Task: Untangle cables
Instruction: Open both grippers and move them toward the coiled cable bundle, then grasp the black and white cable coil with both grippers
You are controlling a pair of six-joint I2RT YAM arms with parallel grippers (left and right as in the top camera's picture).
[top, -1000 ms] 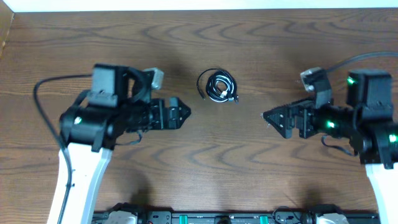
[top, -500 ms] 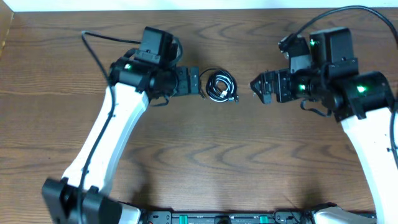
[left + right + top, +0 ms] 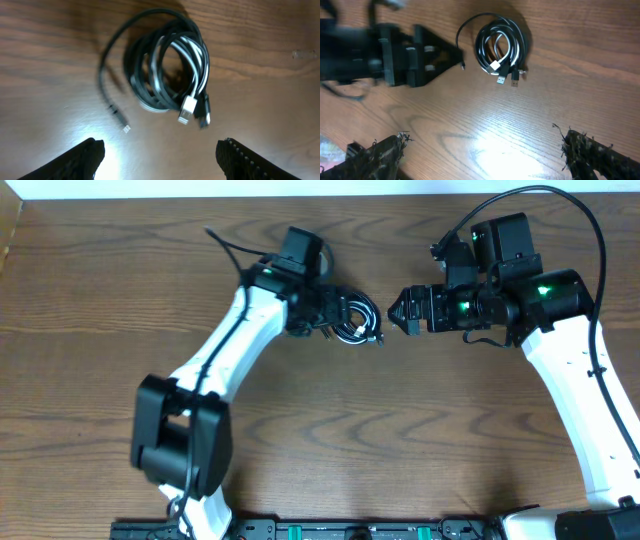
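The cables (image 3: 356, 318) lie in one small coiled bundle on the wooden table: black cords wound with a white cord. In the left wrist view the cable bundle (image 3: 170, 65) lies just ahead, with a white plug (image 3: 185, 110), a black plug (image 3: 204, 119) and a loose thin black end (image 3: 117, 117) sticking out. My left gripper (image 3: 324, 315) is open, its tips at the bundle's left edge, holding nothing; its fingertips (image 3: 89, 156) frame bare table. My right gripper (image 3: 394, 311) is open and empty, a short way right of the bundle (image 3: 501, 42).
The left gripper (image 3: 415, 55) shows as a black block left of the coil in the right wrist view. Thick black robot wires (image 3: 545, 200) arc over the right arm. The table's far edge (image 3: 320, 194) runs behind the cables.
Both arms have swung toward the far middle of the table. The left gripper has closed in on the bundle's left side, the right gripper has come nearer on its right. The cables have not moved.
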